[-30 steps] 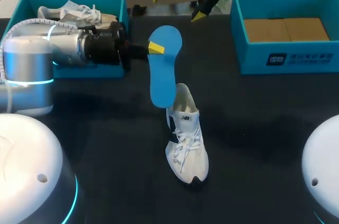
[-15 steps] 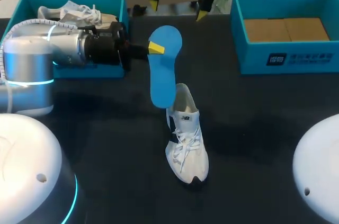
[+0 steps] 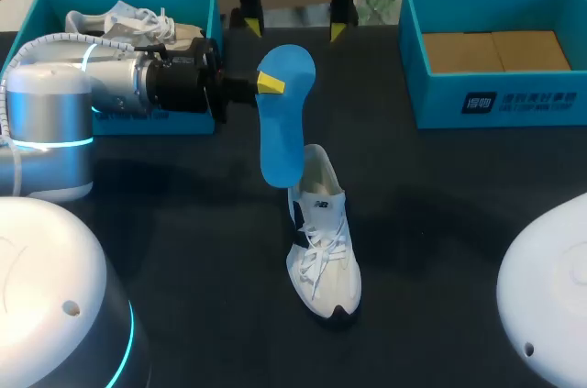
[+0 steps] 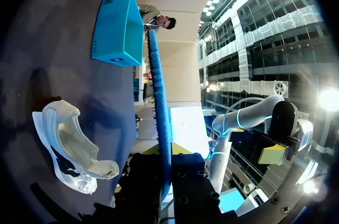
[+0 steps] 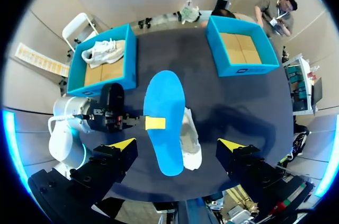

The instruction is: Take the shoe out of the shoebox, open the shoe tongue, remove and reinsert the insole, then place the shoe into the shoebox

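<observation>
My left gripper [image 3: 270, 83] is clamped on the blue insole [image 3: 282, 122], pinching it near its far end, one finger on each face. It's held up off the table [image 3: 440, 214], roughly level. From my left wrist I see it edge-on, running straight out from between my fingers.

The insole's near end hangs right by the heel opening of the white shoe [image 3: 323, 250]. From above the two overlap, but I honestly can't tell if they're touching.

The shoe sits on its sole on the dark table, about in the middle between the two boxes. Its toe points back toward me, its heel points toward the far edge, and the laces are loose on top. In the left wrist view it lies off to one side of the insole with the opening gaping.

My right gripper [image 3: 292, 16] is up over the far edge of the table with its fingers spread wide and nothing between them. Its wrist camera looks down on the insole and the shoe, and the insole covers part of the shoe.

The left box [image 3: 197, 3] is teal, sits just behind my left arm, and has a second shoe [image 3: 124, 23] lying in it. The right box [image 3: 486, 99] is the same teal, well apart from the shoe, and shows a brown cardboard bottom [image 3: 495, 50].
</observation>
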### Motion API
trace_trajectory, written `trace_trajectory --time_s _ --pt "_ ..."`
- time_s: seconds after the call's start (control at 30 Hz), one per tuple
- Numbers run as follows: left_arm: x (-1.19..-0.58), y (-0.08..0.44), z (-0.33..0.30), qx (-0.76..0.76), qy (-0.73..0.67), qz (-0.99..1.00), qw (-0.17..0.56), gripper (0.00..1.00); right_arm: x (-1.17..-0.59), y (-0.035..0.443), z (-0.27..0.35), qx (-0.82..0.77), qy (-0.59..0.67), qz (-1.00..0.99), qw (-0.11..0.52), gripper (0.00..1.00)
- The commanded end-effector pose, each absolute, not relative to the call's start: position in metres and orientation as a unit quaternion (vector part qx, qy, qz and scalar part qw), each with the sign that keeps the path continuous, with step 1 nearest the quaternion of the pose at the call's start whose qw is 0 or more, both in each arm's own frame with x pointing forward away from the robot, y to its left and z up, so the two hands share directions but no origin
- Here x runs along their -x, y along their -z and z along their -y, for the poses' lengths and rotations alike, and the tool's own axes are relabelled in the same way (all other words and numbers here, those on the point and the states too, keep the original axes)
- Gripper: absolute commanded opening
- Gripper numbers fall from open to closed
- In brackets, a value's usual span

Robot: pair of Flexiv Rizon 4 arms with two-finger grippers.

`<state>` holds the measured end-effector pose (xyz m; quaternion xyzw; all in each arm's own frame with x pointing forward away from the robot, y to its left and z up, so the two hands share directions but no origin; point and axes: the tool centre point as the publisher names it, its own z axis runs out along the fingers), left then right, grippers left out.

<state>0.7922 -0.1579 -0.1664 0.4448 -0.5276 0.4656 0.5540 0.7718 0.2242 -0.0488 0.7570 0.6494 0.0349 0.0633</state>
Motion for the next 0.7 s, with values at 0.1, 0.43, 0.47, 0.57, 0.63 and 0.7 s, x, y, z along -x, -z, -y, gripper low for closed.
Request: trace_trajectory --time_s 0.1,0.43,0.47,0.57,0.63,0.7 --pt "-0.791 0.166 0.158 -0.446 -0.466 0.528 0.553 0.00 -0.773 0.048 -0.235 -0.751 -0.007 -0.654 0.083 1.00" --pt "-0.791 0.166 0.158 -0.446 -0.466 0.528 0.553 0.00 -0.772 0.048 -0.238 -0.749 -0.009 -0.658 0.076 1.00" --pt "-0.791 0.166 0.158 -0.446 -0.466 0.528 0.553 0.00 -0.772 0.047 -0.238 -0.749 -0.010 -0.658 0.074 1.00" --pt "-0.791 0.166 0.158 -0.446 -0.466 0.528 0.553 0.00 -0.772 0.047 -0.235 -0.752 -0.026 -0.657 0.057 1.00" --pt "-0.791 0.166 0.158 -0.446 -0.466 0.528 0.553 0.00 -0.772 0.047 -0.232 -0.753 -0.035 -0.655 0.047 1.00" --pt "-0.791 0.166 0.158 -0.446 -0.466 0.528 0.553 0.00 -0.772 0.047 -0.227 -0.756 -0.051 -0.652 0.030 1.00"
